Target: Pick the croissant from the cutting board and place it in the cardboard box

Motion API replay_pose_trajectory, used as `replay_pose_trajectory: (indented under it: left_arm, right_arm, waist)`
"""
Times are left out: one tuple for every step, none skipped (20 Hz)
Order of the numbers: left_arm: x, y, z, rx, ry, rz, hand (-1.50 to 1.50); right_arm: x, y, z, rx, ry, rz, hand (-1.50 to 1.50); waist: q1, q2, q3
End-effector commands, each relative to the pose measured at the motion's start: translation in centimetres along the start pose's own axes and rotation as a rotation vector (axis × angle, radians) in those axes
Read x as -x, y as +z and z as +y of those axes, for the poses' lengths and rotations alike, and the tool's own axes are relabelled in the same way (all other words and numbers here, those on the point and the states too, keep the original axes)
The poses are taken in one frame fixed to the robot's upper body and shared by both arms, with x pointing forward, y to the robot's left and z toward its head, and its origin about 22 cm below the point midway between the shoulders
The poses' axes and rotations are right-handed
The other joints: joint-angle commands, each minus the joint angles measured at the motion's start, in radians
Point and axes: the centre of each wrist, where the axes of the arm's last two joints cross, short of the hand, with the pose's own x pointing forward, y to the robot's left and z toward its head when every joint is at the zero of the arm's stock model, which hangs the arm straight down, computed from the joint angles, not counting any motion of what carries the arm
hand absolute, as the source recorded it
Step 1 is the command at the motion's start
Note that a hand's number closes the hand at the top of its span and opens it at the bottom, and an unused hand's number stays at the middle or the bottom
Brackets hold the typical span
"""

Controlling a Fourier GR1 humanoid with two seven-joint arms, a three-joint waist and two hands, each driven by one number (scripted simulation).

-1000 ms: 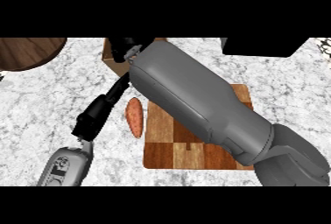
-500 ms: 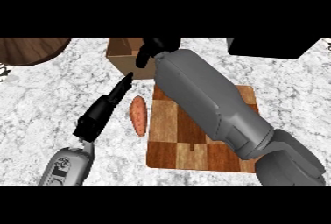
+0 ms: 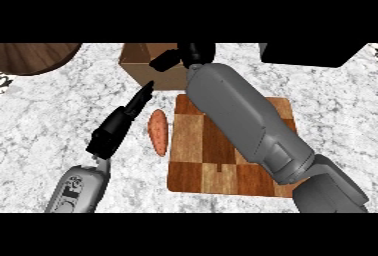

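While the right hand hangs at 12 o'clock over the cardboard box, fingers curled, contents hidden, cannot tell. Left hand at 9 o'clock, fingers straight, released. Sweet potato lies on the counter just beside the cutting board, its left edge.

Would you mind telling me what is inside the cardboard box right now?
The right hand hangs over the cardboard box and covers most of its opening, so its contents cannot be seen. No croissant shows there.
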Motion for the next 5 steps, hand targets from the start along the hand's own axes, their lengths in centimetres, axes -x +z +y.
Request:
replay_pose_trajectory:
  left_arm:
    - [0.4, 0.3, -1.2, -0.013, 0.002, 0.009, 0.00]
    - [0.0, 0.2, -0.2, -0.015, 0.001, 0.002, 0.00]
    - [-0.2, 0.1, -0.8, -0.018, 0.011, 0.001, 0.00]
    - [0.1, 1.4, 1.4, -0.024, -0.010, 0.022, 0.00]
    - [0.5, 0.5, -0.3, -0.068, 0.002, 0.029, 0.00]
  right_arm:
    - [1.6, 0.4, -0.4, 0.125, -0.215, 0.011, -1.50]
    - [0.7, -0.1, -1.0, 0.133, -0.272, 0.013, -1.50]
    - [1.6, -0.2, -1.3, 0.176, -0.318, 0.011, -1.50]
    - [1.2, -0.8, -2.4, 0.158, -0.370, 0.005, -1.50]
    - [1.7, -0.4, -2.0, 0.155, -0.386, -0.006, -1.50]
  waist:
    - [-0.015, -0.006, 0.001]
    - [-0.013, -0.005, 0.001]
    - [-0.021, -0.003, 0.002]
    - [-0.040, -0.014, 0.002]
    - [-0.059, -0.015, 0.001]
